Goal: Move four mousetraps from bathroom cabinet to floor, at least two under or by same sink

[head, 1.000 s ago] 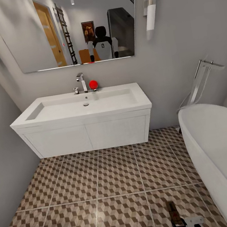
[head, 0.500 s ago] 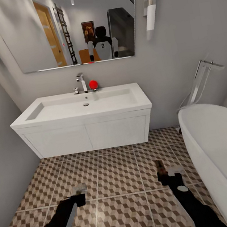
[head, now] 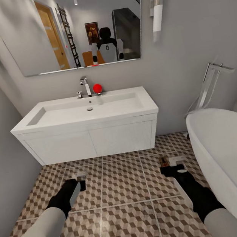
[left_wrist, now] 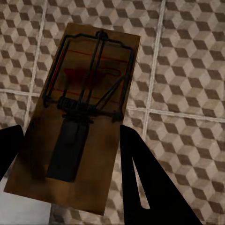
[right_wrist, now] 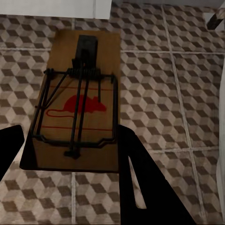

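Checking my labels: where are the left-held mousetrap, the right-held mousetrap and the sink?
Left-held mousetrap (left_wrist: pixel 79 89), left wrist view, red mark.
Right-held mousetrap (right_wrist: pixel 82 105), right wrist view, red mouse print.
Sink (head: pixel 90 108), head view, basin drain.

Walls: plain grey, with a wide mirror (head: pixel 77 27) between two tube wall lights (head: pixel 158 1).
Vanity: white wall-hung sink (head: pixel 85 114) with a chrome faucet (head: pixel 86 86).
Right side: white bathtub (head: pixel 232 158) and chrome tub filler (head: pixel 210 83).
Floor: cube-patterned tiles (head: pixel 127 209), pale grout.

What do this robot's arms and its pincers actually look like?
Each arm has a pale grey-white outer section, then a black wrist section with a pale panel along it. The left gripper and right gripper end in small light-grey tips. Up close, the fingers are flat, dark, tapering wedges. No cables or markings are visible.
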Available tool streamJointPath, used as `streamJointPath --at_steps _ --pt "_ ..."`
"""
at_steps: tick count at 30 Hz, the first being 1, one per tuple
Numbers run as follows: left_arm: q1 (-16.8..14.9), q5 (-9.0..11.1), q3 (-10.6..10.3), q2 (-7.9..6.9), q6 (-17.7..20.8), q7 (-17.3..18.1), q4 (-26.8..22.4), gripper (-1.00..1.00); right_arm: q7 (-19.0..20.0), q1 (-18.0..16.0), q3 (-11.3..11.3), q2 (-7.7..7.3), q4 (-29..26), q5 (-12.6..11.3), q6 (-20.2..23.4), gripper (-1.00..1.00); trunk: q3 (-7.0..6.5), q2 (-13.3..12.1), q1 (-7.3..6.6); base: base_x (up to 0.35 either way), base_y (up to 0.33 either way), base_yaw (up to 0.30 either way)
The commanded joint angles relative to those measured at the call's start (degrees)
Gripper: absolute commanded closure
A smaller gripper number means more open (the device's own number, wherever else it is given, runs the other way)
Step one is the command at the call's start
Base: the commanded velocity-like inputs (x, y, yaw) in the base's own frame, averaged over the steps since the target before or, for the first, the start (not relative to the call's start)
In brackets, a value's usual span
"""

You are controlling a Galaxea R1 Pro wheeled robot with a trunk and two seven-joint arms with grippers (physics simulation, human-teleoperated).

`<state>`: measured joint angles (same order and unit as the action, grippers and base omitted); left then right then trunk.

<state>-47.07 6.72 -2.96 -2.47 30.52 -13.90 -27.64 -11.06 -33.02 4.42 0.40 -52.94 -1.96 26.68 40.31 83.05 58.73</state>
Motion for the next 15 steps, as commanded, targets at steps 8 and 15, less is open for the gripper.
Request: streamJointPath --at_steps 8,15 --pt "-0.2 0.4 -0.6 2.22 -18.5 -0.3 11.8 1.0 0.0 -0.3 0.3 0.08 0.0 -0.4 0.7 1.0 0.04 0.0 -0.01 0.0 0.0 0.0" --pt "-0.2 0.4 -0.9 4.0 -19.9 -0.1 12.1 1.0 -0.1 -0.3 0.3 0.0 -0.3 -0.4 0.7 1.0 0.04 0.0 -0.01 0.0 0.0 0.0"
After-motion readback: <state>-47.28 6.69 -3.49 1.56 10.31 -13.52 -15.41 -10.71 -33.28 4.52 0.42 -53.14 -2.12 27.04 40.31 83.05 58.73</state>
